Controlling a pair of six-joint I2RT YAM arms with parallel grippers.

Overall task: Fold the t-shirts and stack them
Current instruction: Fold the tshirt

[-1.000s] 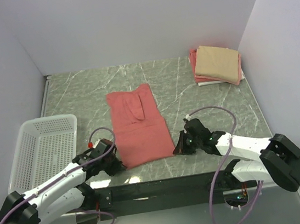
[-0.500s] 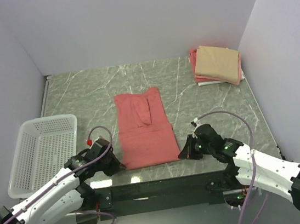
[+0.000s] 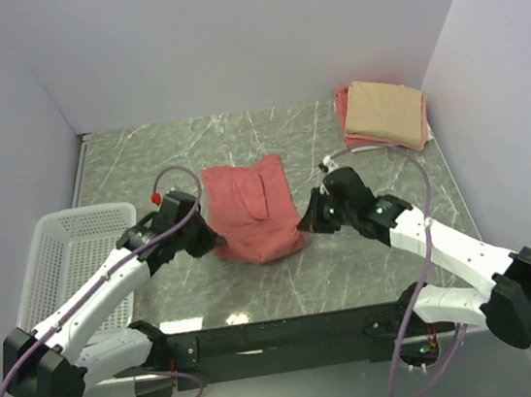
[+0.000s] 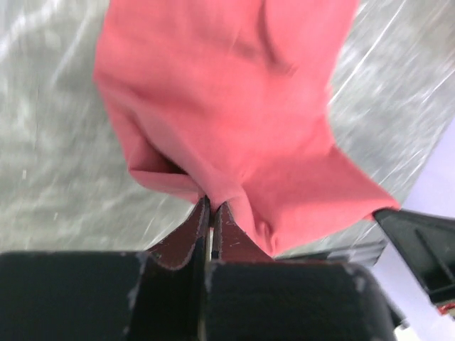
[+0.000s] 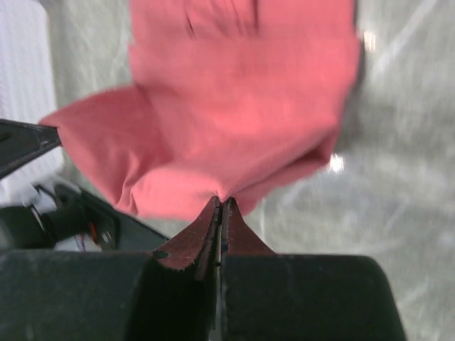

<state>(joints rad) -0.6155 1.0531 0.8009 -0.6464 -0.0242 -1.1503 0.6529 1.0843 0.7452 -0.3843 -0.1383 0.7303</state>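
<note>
A salmon-red t-shirt (image 3: pixel 248 215) sits at the middle of the table, its far end flat on the surface and its near edge raised off it, the cloth sagging in a fold between two pinched corners. In the far right corner, well apart from it, a folded tan t-shirt (image 3: pixel 386 112) lies on top of a folded pink t-shirt (image 3: pixel 343 105).

The table (image 3: pixel 353 265) is grey-green with pale veins like marble, and plain pale walls (image 3: pixel 244 35) close it in on three sides. A white mesh basket (image 3: pixel 67 254) stands at the left edge.

The left gripper (image 3: pixel 211 245) is clamped on the shirt's near left corner; its wrist camera shows the dark red fingers (image 4: pixel 186 241) pressed together with cloth nipped at their tips. The right gripper (image 3: pixel 303 223) bites the near right corner in the same way, its jaws drawn tight on a small peak of red fabric. Both arms reach in over the table from the near edge.
</note>
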